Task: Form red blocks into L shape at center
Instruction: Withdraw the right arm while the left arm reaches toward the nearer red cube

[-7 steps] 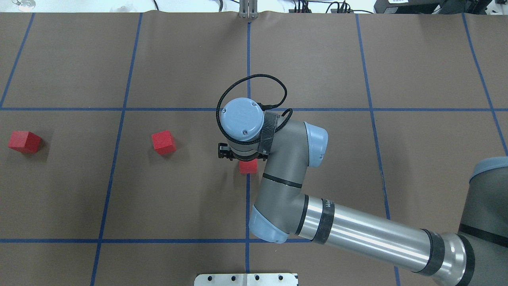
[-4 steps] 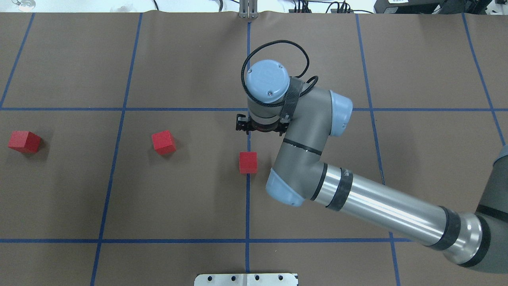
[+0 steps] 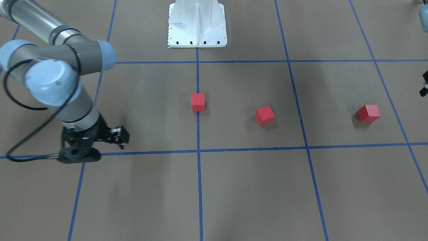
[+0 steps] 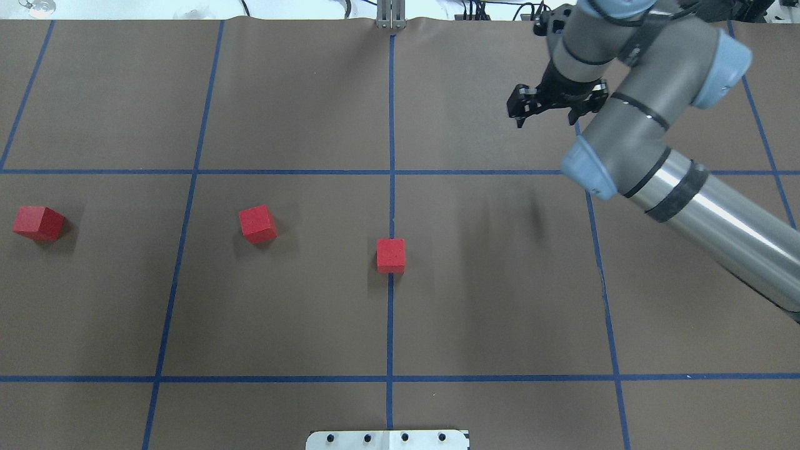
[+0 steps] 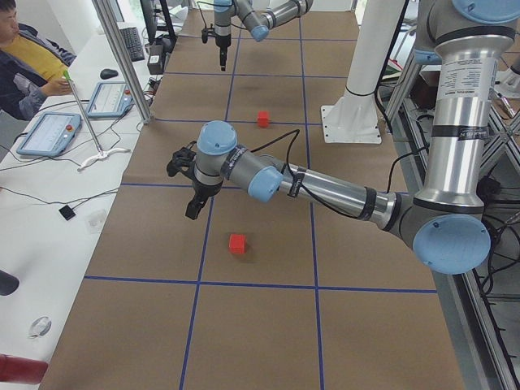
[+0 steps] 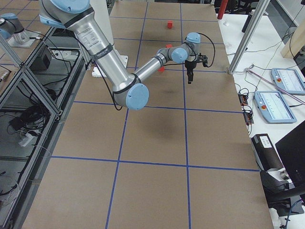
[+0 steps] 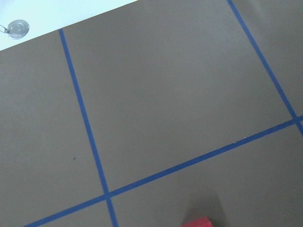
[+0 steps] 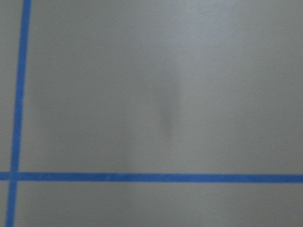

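1. Closest to the robot's base, the white mounting plate (image 4: pixel 387 439) sits at the tabletop's (image 4: pixel 500 294) near edge, on the middle blue tape line (image 4: pixel 390 337).
2. Further out along that line, at the center (image 4: pixel 390 212), the center red block (image 4: pixel 390 255) sits squared to the grid with nothing touching it. It looks like the first piece of the L.
3. In the same row, toward the robot's left, the middle red block (image 4: pixel 258 224) lies well apart from it and is turned askew to the tape. The outer red block (image 4: pixel 37 224) lies further left, beyond the next tape line, and is also askew. As cubes they have no long axis, but each probably needs squaring up before it can butt against the center red block.
4. The left claw (image 5: pixel 192 211) hangs above the tabletop near the outer red block. Its wrist view catches a sliver of red at the bottom edge. Its jaws are parted.
5. Farthest out, the right claw (image 4: pixel 545 112) hangs high over the far right of the grid, with jaws parted and nothing between them. Both loose blocks lie well off to its left, across the middle blue tape line, so the left arm is clearly the nearer one for the next pick.
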`<state>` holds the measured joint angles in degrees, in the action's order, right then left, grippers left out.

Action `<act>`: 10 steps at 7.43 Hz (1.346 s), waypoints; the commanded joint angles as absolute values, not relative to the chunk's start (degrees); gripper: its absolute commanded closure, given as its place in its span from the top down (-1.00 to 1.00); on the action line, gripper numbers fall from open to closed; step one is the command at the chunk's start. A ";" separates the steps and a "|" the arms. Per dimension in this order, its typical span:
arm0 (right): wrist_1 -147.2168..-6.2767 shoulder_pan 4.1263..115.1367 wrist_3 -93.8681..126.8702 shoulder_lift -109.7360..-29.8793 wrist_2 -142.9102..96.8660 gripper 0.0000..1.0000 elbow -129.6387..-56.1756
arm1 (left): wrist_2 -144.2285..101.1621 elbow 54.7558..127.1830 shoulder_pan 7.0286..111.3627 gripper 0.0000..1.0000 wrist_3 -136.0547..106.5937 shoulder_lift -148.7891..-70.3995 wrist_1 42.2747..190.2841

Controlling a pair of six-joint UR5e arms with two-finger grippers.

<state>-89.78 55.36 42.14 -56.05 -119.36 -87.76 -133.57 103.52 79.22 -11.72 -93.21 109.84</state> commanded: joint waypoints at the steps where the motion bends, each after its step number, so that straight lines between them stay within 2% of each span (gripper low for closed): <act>1: -87.72 65.61 28.26 -64.65 -124.07 1.00 -88.51 | -132.98 103.54 65.89 1.00 -32.68 -98.49 115.48; 3: -87.63 72.04 14.57 -72.21 -127.87 1.00 -88.51 | -131.32 103.36 55.77 1.00 -48.97 -103.60 115.40; 5: -87.71 79.15 1.73 -78.20 -128.66 1.00 -88.24 | -117.75 103.36 46.28 1.00 -60.50 -105.20 115.05; 7: -87.63 81.30 0.53 -80.94 -128.67 1.00 -88.33 | -114.88 102.40 42.47 0.99 -68.44 -105.82 114.70; 10: -87.63 81.30 0.44 -83.31 -128.50 1.00 -87.63 | -110.06 101.08 38.25 0.99 -74.97 -114.76 99.47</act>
